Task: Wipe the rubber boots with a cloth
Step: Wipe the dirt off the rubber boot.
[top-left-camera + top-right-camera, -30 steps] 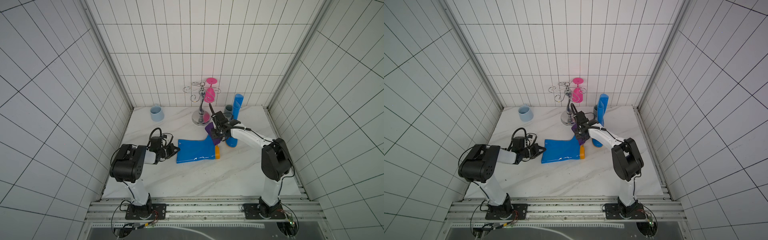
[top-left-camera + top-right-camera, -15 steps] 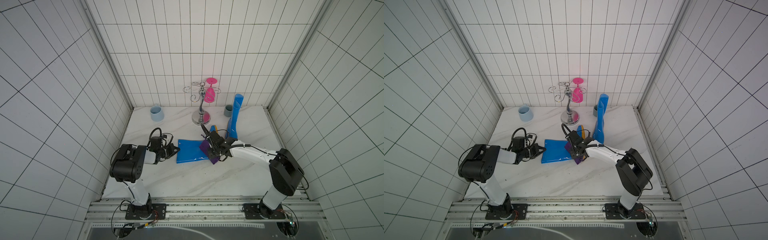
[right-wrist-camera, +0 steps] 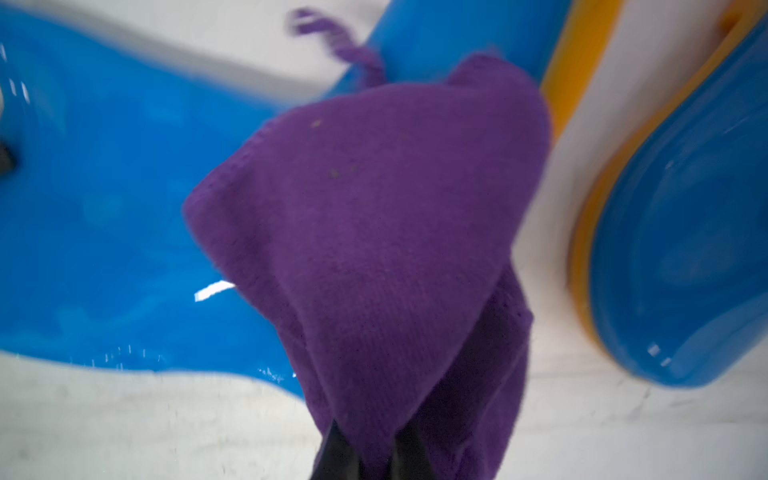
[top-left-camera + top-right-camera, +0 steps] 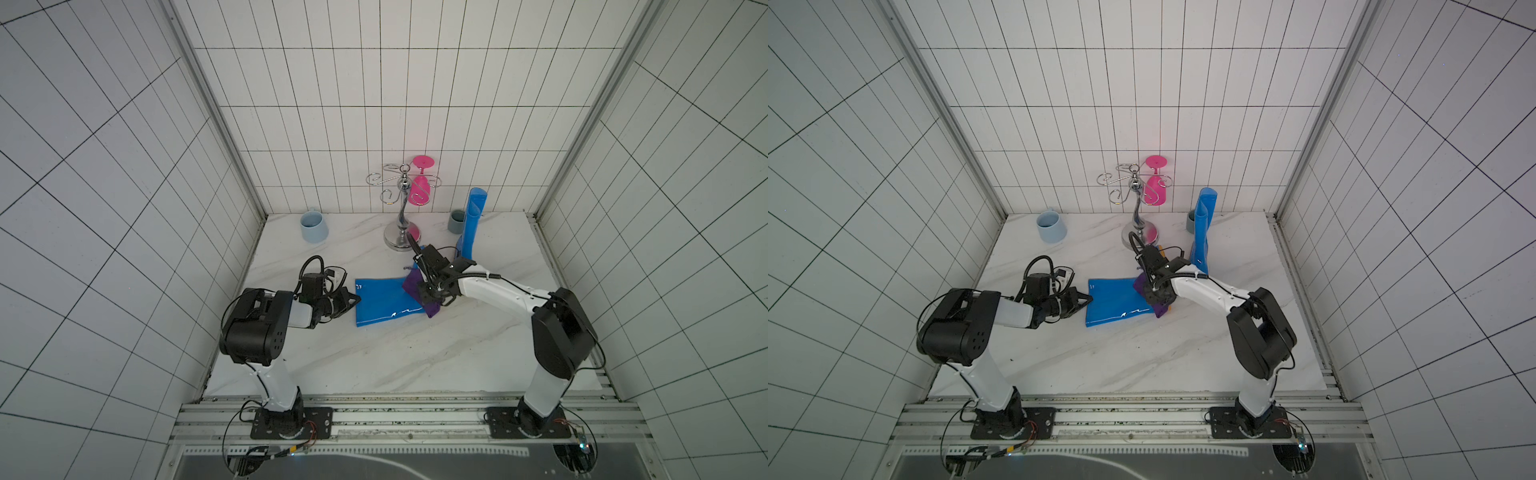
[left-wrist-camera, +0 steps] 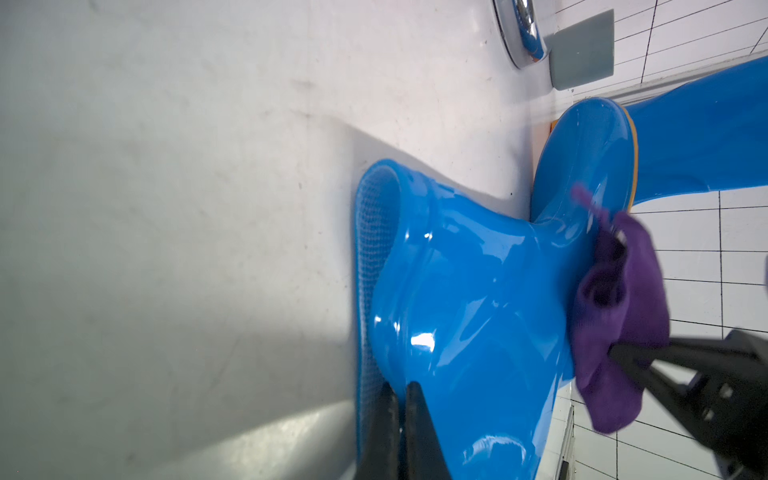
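1. Two boots show in both top views. The lying boot (image 4: 382, 305) is flat on the table (image 4: 395, 357). The standing boot (image 4: 473, 220) is upright near the back wall, just beside the lying one's foot.
2. Same views: the left gripper (image 4: 355, 300) is at the lying boot's cuff. The right gripper (image 4: 430, 291) sits over its ankle with the cloth (image 4: 412, 284) bunched under it, touching the boot.
3. Left wrist: jaws are closed hard on the cuff wall, lining on one side and glossy outside on the other. I read that as pinning the boot down.
4. Right wrist: jaws are pinched tight on a fold of the cloth, and the rest drapes over the ankle. The frame is blurred, so I can't tell how much cloth presses on the rubber.
5. Step, my call: mid-wipe on the lying boot, at the ankle end.
6. Next move: drag the cloth along the foot toward the toe with downward pressure, both grips held. I'd do the standing boot after that.
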